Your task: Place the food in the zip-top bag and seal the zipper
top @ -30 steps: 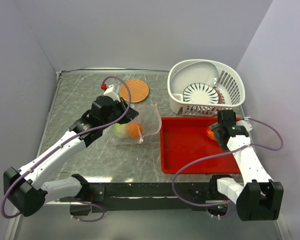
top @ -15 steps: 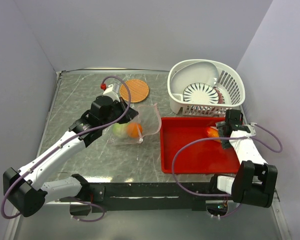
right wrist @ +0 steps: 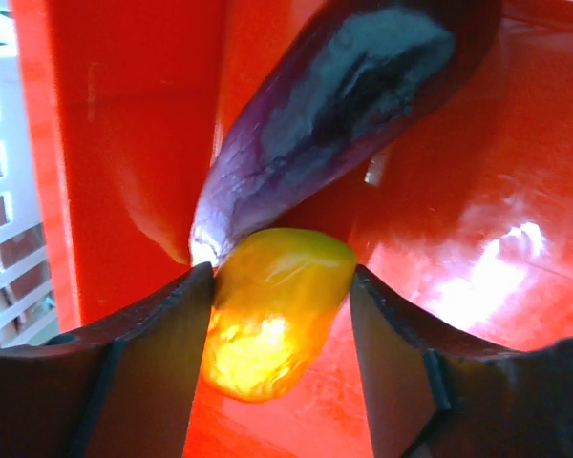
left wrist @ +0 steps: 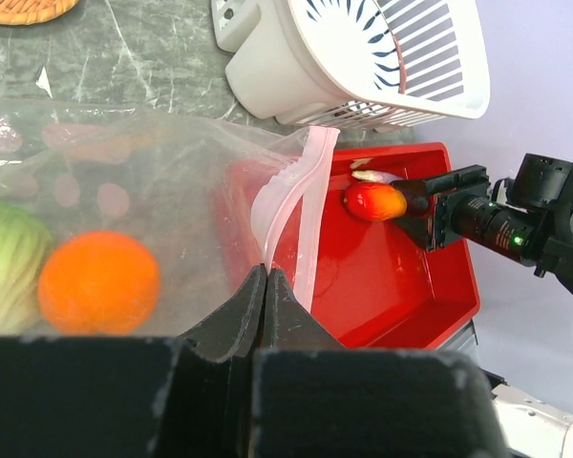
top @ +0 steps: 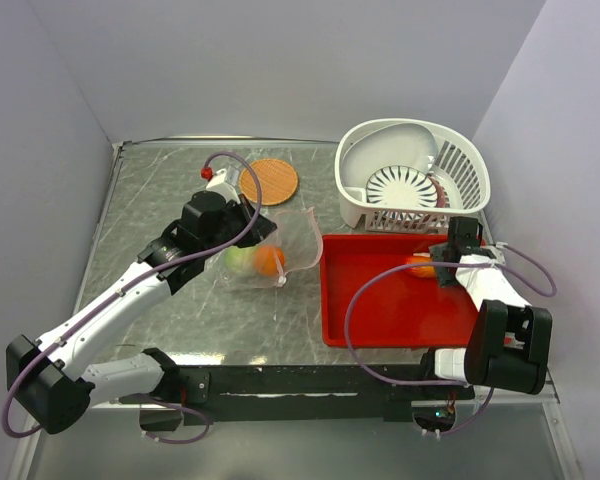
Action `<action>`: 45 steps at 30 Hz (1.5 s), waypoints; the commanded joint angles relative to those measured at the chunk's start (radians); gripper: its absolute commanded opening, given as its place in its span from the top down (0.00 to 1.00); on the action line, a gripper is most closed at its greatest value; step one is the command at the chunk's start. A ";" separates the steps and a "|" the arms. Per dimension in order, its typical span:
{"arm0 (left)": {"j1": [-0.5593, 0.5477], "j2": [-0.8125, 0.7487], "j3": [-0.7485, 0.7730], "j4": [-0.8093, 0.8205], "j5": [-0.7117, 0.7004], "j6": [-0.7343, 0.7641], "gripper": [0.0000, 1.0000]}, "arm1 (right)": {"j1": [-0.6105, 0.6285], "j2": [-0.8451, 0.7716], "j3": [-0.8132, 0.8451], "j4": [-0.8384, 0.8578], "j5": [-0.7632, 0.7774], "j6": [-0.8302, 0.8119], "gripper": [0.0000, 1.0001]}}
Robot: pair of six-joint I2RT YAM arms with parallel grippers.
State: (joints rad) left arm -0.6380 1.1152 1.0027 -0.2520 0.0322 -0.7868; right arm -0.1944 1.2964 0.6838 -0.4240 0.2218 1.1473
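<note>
The clear zip-top bag lies left of the red tray, and a pale green cabbage ball and an orange ball are inside it. My left gripper is shut on the bag's mouth edge, pinching the pinkish zipper strip at its fingertips. The orange-red oval fruit lies in the tray by its far right wall. My right gripper is low in the tray and open. The fruit sits between its jaws and touches the left one.
A white slotted basket stands behind the tray. A flat orange-brown disc lies at the back of the table. A dark purple elongated shape lies against the tray wall just beyond the fruit.
My right arm has folded back and its wrist has swung round, so the gripper now meets the fruit low from the right. The fruit and my left arm have stayed put.
</note>
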 commanded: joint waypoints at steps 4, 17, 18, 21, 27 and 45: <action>0.004 -0.005 0.002 0.045 0.021 0.014 0.99 | -0.002 -0.002 -0.021 0.076 0.010 -0.069 0.48; 0.004 0.008 -0.003 0.053 0.021 0.004 0.99 | 0.104 -0.245 -0.007 -0.016 -0.099 -0.248 0.90; 0.004 0.008 -0.004 0.054 0.020 0.004 0.99 | 0.121 -0.276 -0.004 -0.024 -0.098 -0.261 0.91; 0.004 0.015 0.000 0.054 0.018 0.004 0.99 | 0.220 -0.333 0.029 -0.064 -0.085 -0.270 0.93; 0.004 0.026 0.007 0.051 0.012 -0.002 0.99 | 0.458 -0.405 0.183 -0.099 -0.013 -0.238 0.94; 0.004 0.044 0.053 0.036 0.015 -0.008 0.99 | 1.033 0.084 0.646 -0.015 0.324 -0.233 0.67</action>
State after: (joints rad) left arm -0.6380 1.1606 1.0046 -0.2455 0.0383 -0.7910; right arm 0.7952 1.2823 1.2427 -0.4458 0.4511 0.9154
